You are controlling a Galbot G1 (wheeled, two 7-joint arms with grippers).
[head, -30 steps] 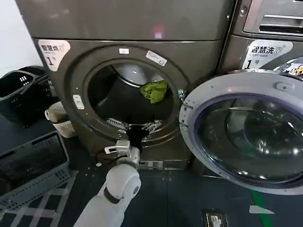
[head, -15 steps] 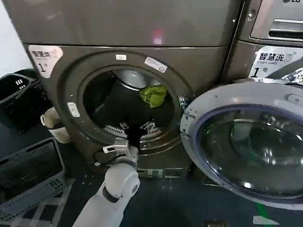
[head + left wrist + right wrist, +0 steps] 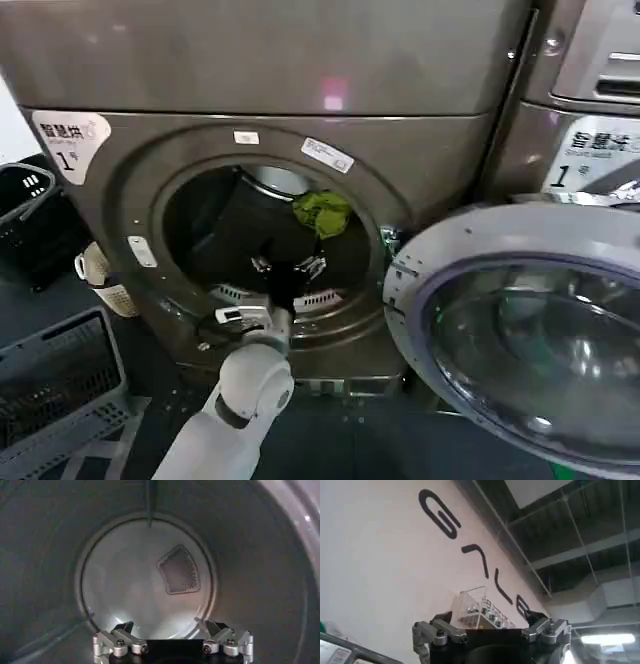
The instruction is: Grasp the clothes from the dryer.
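Reaching into the dryer [image 3: 120,190], your left gripper [image 3: 289,265] sits at the porthole mouth with its fingers spread wide, holding nothing.
You have the clothes [image 3: 320,211] bunched deeper in the drum, above and slightly right of the gripper, apart from it; the door [image 3: 520,330] hangs open to the right.

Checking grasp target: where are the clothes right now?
Head view: the clothes sit inside the dryer drum, upper right of the opening, above and just right of the left gripper.
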